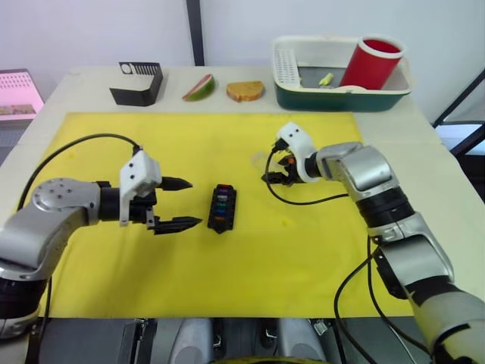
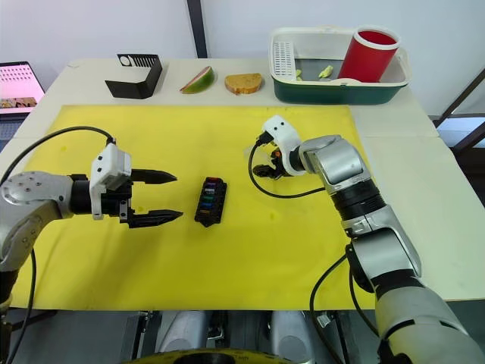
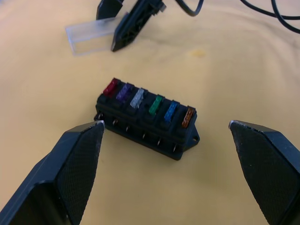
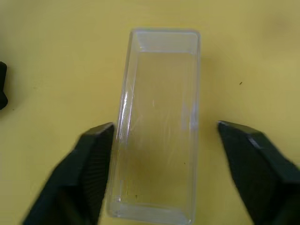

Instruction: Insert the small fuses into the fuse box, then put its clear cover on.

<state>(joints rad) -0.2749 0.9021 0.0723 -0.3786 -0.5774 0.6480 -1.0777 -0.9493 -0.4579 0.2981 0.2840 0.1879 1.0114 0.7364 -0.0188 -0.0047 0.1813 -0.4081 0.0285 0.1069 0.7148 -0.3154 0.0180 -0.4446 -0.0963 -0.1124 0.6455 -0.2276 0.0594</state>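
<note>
Left wrist view shows the fuse box (image 3: 146,125) lying on the yellow mat (image 3: 225,75), with all six small fuses (image 3: 149,104) seated in a row (red, purple, pale grey, green, blue, orange). The left claw (image 1: 180,203) is spread wide just beside the box on the robot's left, touching nothing. The clear cover (image 4: 159,122) lies flat on the mat to the right of the box and apart from it. The right claw (image 4: 161,159) hangs over the cover, its fingers (image 4: 93,164) parted to either side and not gripping it.
</note>
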